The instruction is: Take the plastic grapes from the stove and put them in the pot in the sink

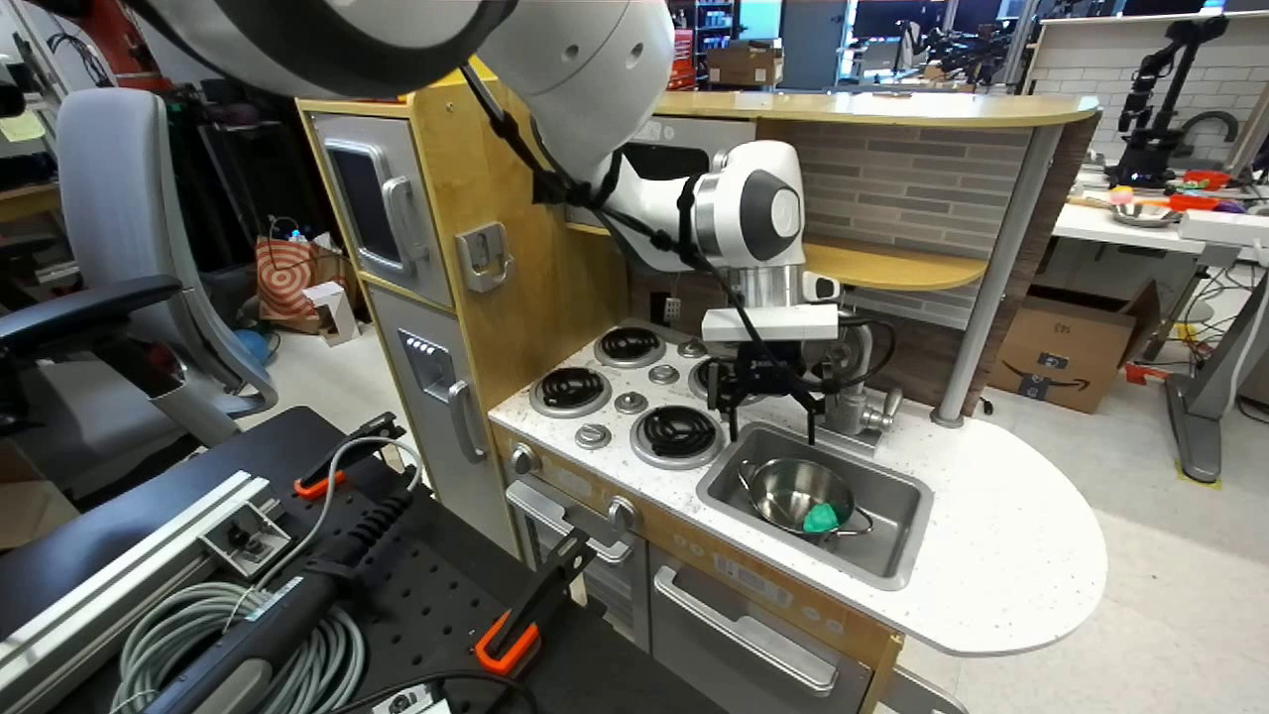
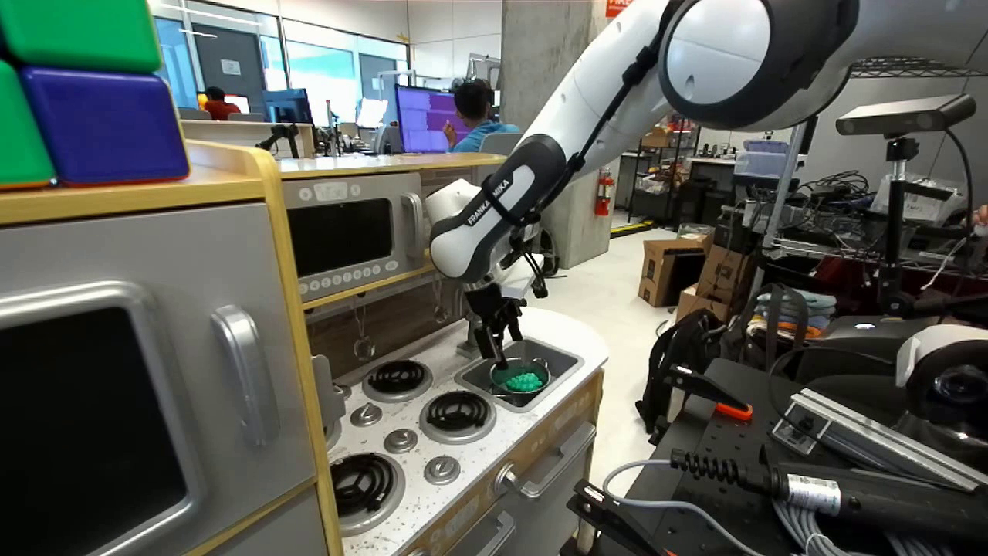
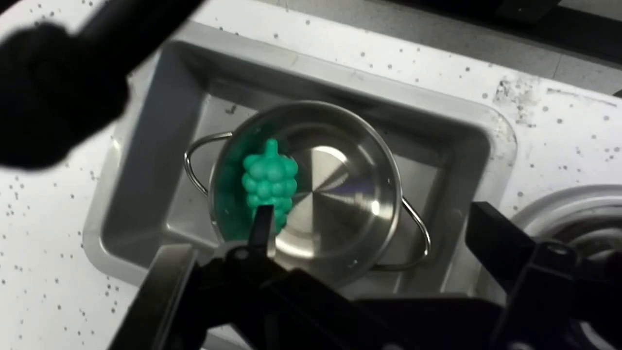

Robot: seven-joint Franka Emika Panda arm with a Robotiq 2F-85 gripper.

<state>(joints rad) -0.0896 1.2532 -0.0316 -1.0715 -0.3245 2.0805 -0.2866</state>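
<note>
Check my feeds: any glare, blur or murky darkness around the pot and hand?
Wrist view: glare on the pot, green reflection beside the grapes, blurred black shape at upper left; in an exterior view, the hand is nearly black, its detail faint.

The green grapes point(image 2: 525, 381) sit inside the pot point(image 2: 532, 367), and the pot sits in the sink point(image 2: 565, 363). The jaws hang spread apart by the pot at eleven o'clock. The big white robot arm point(image 2: 590, 108) reaches down from one o'clock. From the sink, the stove point(image 2: 407, 417) is at eight o'clock and the microwave point(image 2: 351, 232) at ten.
</note>
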